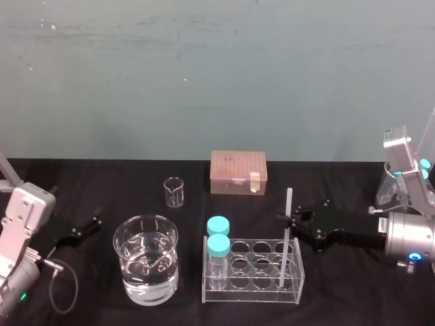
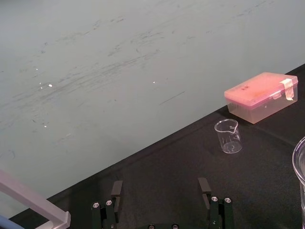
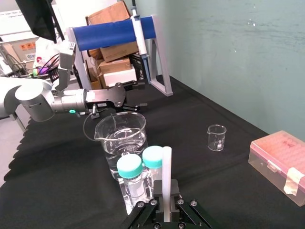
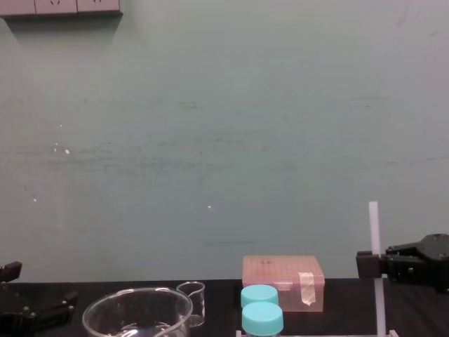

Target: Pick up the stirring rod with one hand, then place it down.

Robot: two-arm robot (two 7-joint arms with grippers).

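In the rack point(image 1: 251, 293) nearest you, the rod point(image 1: 283, 248) stands upright in a right-end hole, your right pincer point(image 1: 286, 219) clamped on it, your left pincer point(image 1: 95, 221) wide at the table's point(image 1: 353, 292) left.

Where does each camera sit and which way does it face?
Head: high, looking down on the table; both arms, left gripper parked, right gripper shut on the stirring rod.
Left wrist: on the left arm, facing small beaker and pink box; own open gripper.
Right wrist: on the right arm, facing the left arm past its gripper and stirring rod.
Chest: low, looking level at the wall; both grippers.
Shared: all four show the pink box.
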